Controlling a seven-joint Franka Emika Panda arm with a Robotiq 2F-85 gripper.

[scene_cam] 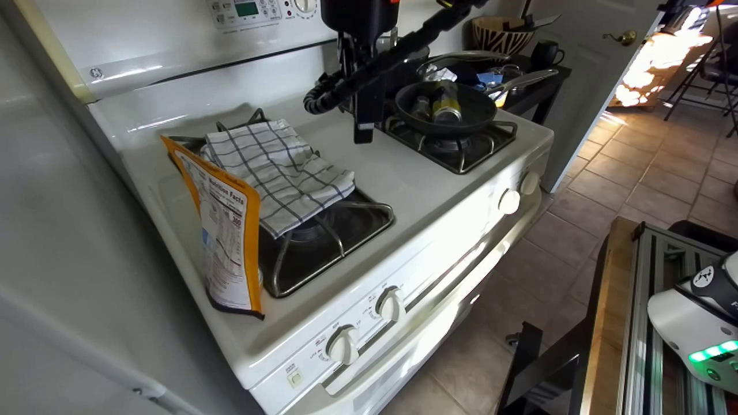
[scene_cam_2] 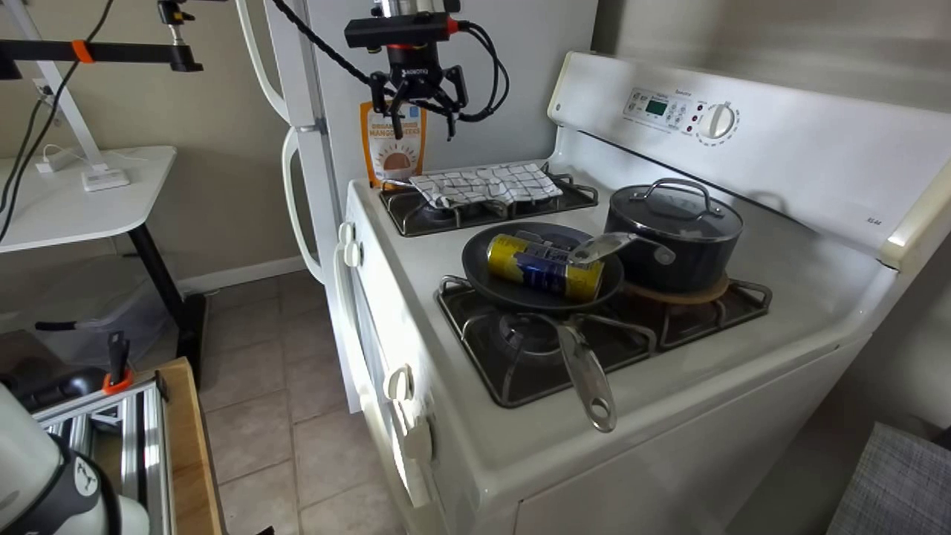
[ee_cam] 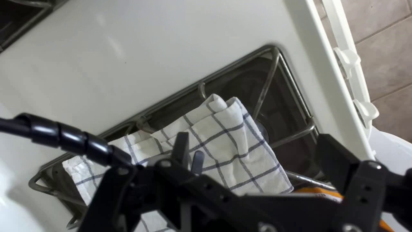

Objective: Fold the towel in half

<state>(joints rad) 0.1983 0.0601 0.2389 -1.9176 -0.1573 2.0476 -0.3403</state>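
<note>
The pale fridge (scene_cam_2: 520, 96) stands just beside the white stove (scene_cam: 403, 193). On the grate (scene_cam: 460, 157) farther from the fridge sits a dark lidded pot (scene_cam_2: 672, 251) toward the back, its steel handle (scene_cam_2: 603, 246) reaching out over the frying pan (scene_cam_2: 513, 297) in front of it. The checked towel (scene_cam: 277, 167) lies across the burner grate (ee_cam: 266, 84) nearer the fridge, creased, its edge toward the middle of the stove rumpled into uneven layers. Next to it, on the fridge side, an orange-and-white snack bag (scene_cam: 230, 248) stands upright; from here I can't tell whether they touch. Above the stove, clear of the towel, hangs the black gripper (scene_cam_2: 425, 137), its fingers (ee_cam: 181, 148) parted wide and nothing held between them. A yellow-and-blue can (scene_cam_2: 524, 264) lies on its side in the pan.
</note>
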